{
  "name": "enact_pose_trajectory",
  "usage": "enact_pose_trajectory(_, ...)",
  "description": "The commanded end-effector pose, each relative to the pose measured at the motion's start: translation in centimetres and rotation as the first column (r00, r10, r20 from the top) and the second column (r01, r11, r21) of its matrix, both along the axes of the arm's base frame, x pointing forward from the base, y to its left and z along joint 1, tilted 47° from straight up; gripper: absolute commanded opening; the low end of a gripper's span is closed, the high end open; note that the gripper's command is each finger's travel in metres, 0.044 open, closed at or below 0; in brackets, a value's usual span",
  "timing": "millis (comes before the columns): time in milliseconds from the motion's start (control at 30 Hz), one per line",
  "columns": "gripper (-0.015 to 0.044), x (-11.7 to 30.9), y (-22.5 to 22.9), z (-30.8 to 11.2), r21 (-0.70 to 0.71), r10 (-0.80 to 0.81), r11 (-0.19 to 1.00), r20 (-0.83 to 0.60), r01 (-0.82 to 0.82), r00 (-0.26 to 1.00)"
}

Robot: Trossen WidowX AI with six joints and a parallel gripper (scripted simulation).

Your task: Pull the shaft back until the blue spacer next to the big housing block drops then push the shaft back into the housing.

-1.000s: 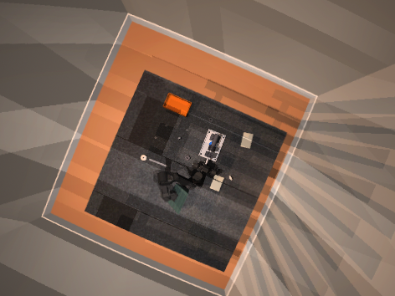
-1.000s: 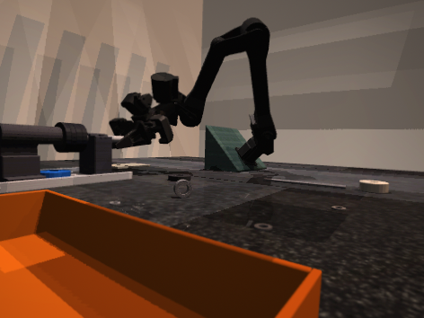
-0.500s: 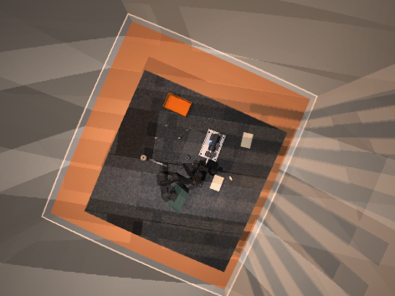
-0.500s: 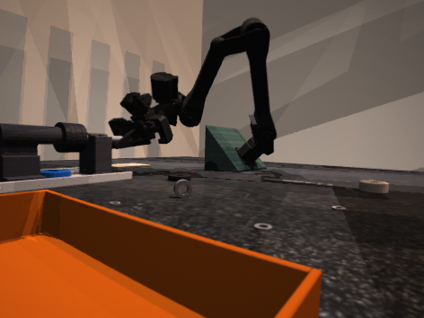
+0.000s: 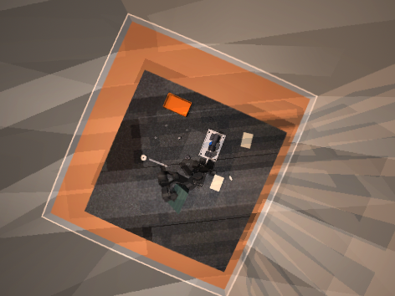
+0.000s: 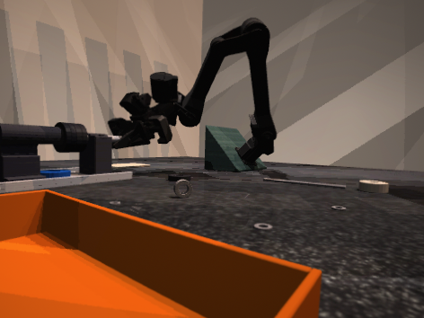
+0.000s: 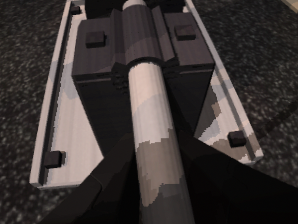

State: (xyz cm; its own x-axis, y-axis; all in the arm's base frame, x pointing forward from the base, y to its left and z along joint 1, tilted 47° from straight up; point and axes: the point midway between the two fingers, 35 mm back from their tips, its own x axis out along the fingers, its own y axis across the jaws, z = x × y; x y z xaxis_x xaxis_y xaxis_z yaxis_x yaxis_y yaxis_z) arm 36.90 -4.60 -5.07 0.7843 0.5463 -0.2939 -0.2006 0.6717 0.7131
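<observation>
My gripper (image 6: pixel 119 142) (image 7: pixel 151 140) is shut on the pale shaft (image 7: pixel 149 102), which passes through the clamp of the dark end block (image 6: pixel 95 154) (image 7: pixel 95 62). The end block stands on the white base plate (image 6: pixel 112 177) (image 7: pixel 75 135). Beyond it, a dark collar (image 6: pixel 72 136) and a dark cylinder (image 6: pixel 27 134) lie in line with the shaft. The blue spacer (image 6: pixel 55 172) (image 5: pixel 210 143) lies flat, low at the base plate, beside the end block and under the collar's level. The shaft's inner part and any other spacers cannot be made out.
An orange tray (image 5: pixel 177 104) (image 6: pixel 180 234) stands apart from the fixture. A green wedge (image 5: pixel 179 200) (image 6: pixel 220 148) is by the arm's base. A metal ring (image 6: pixel 182 189), washers (image 6: pixel 262 226), a thin rod (image 6: pixel 305 182), a white roll (image 6: pixel 374 186) and pale pads (image 5: pixel 247 140) lie about.
</observation>
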Motion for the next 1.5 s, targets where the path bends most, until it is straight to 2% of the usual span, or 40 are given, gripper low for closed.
enact_pose_trajectory(0, 0.0, 0.2, 0.1, 0.1, 0.004, 0.004, 1.0, 0.001, -0.004, 1.0)
enact_pose_trajectory(1467, 0.0, 1.6, 0.5, 0.2, 0.004, 0.004, 1.0, 0.002, -0.004, 1.0)
